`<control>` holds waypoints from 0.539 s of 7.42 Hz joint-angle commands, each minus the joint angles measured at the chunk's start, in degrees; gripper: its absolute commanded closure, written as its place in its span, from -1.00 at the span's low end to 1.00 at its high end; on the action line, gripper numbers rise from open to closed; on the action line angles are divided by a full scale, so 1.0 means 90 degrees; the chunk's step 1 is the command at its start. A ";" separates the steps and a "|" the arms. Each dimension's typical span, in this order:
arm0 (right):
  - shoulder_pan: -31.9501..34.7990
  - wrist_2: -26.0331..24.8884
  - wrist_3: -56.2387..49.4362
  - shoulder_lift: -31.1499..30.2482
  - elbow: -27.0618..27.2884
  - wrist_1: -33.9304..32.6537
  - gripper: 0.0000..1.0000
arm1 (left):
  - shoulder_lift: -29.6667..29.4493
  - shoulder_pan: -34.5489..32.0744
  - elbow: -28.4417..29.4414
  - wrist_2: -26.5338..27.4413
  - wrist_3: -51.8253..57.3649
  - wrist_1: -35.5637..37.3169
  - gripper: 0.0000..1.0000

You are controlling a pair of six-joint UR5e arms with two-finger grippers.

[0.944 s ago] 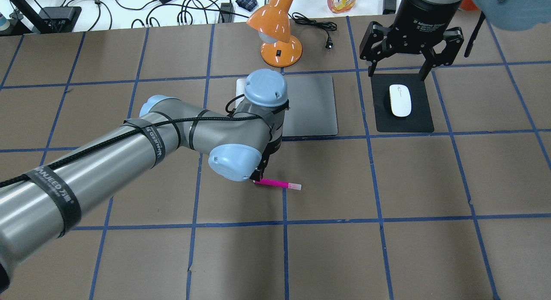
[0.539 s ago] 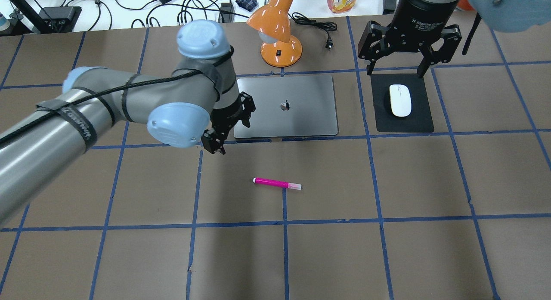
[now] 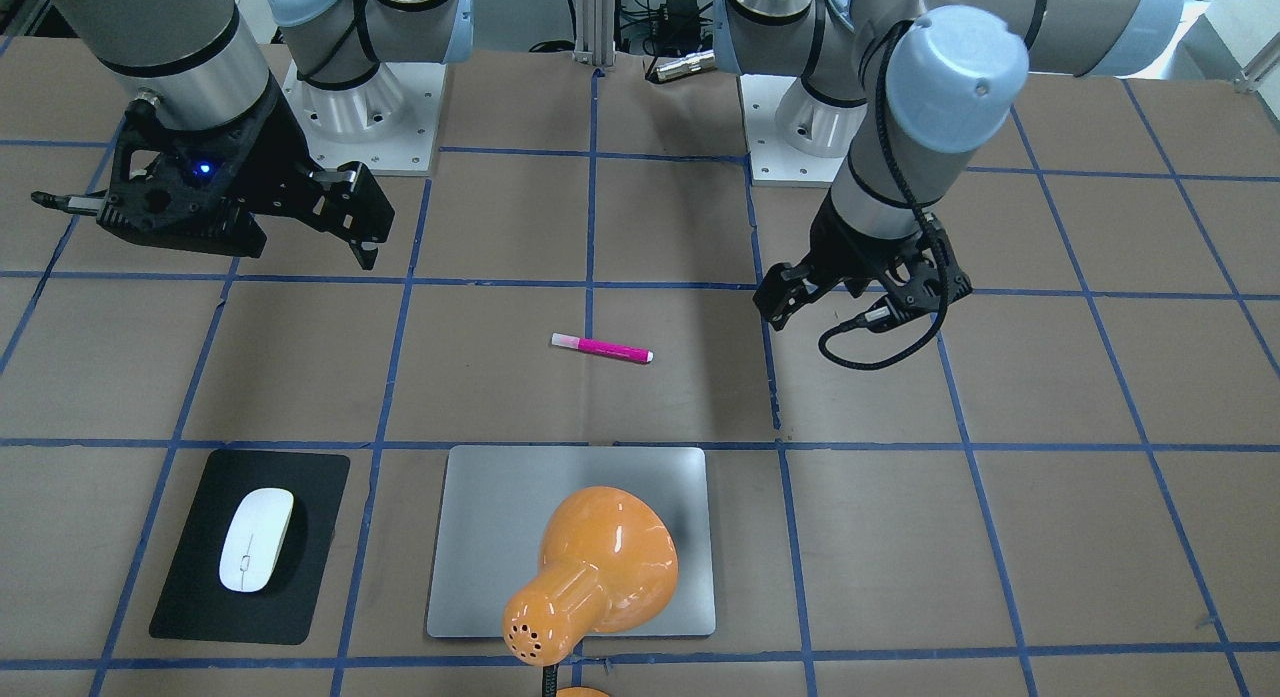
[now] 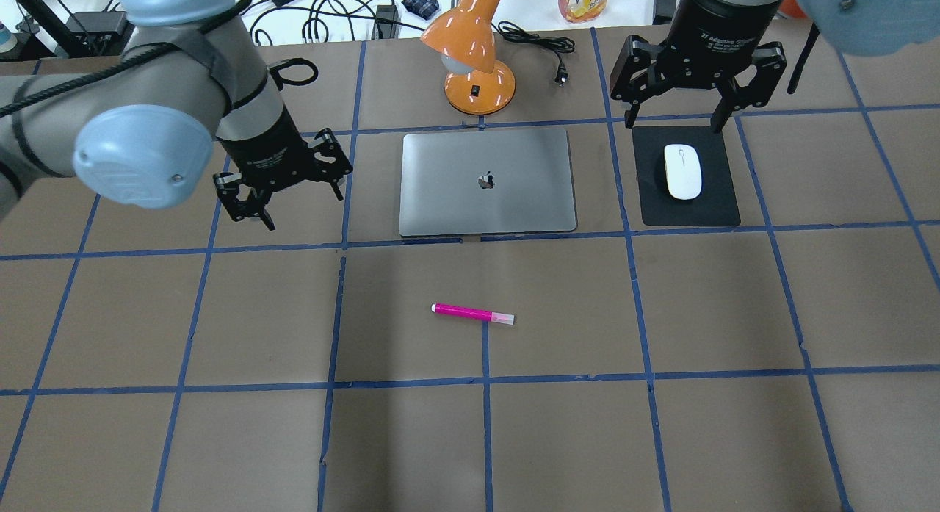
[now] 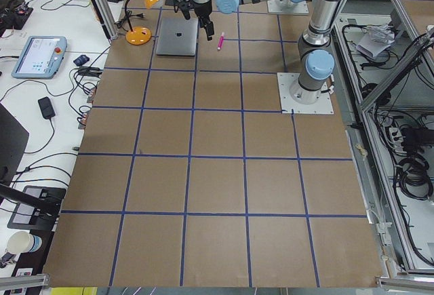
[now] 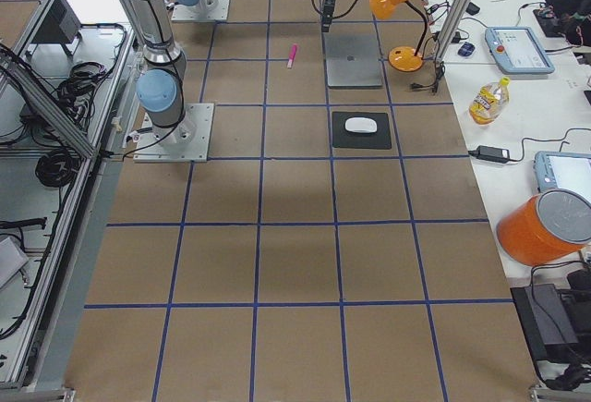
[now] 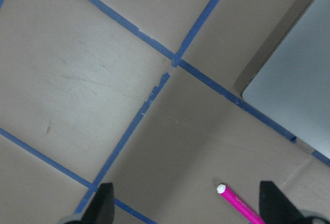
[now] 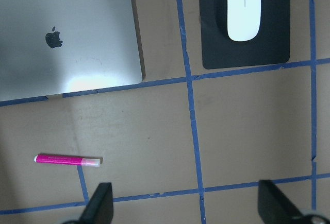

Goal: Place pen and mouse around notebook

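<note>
The pink pen [image 4: 472,314] [image 3: 601,348] lies flat on the brown table, on the robot's side of the silver notebook [image 4: 486,181] [image 3: 480,537], apart from it. The white mouse [image 4: 682,171] [image 3: 256,539] rests on a black mat [image 4: 716,203] to the right of the notebook. My left gripper [image 4: 301,207] [image 3: 860,302] hangs open and empty left of the notebook. Its wrist view shows the pen's tip [image 7: 242,206] and a notebook corner [image 7: 294,90]. My right gripper [image 4: 674,123] [image 3: 205,232] hovers open above bare table on the robot's side of the mat. Its wrist view shows the mouse [image 8: 244,7] and the pen [image 8: 67,159].
An orange desk lamp [image 4: 477,56] [image 3: 590,567] stands just beyond the notebook, its shade hiding part of the notebook in the front-facing view. Cables, a power plug [image 4: 562,75] and a bottle [image 4: 584,1] lie along the far table edge.
My left arm has pulled away from the pen and swung left and back, ending beside the notebook's left side. The pen stays where it lay. The right gripper has barely moved.
</note>
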 commanded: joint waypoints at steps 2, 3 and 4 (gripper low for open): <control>0.0000 -0.0002 -0.0008 0.0024 -0.0004 0.0000 -1.00 | 0.0598 0.0034 0.0130 -0.0280 0.1640 -0.0509 -1.00; 0.0000 -0.0002 -0.0008 0.0024 -0.0014 0.0000 -1.00 | 0.0716 0.0024 0.0111 -0.0214 0.2050 -0.0568 -1.00; 0.0000 -0.0002 -0.0017 0.0024 -0.0014 0.0000 -1.00 | 0.0833 0.0043 0.0139 -0.0194 0.2228 -0.0598 -1.00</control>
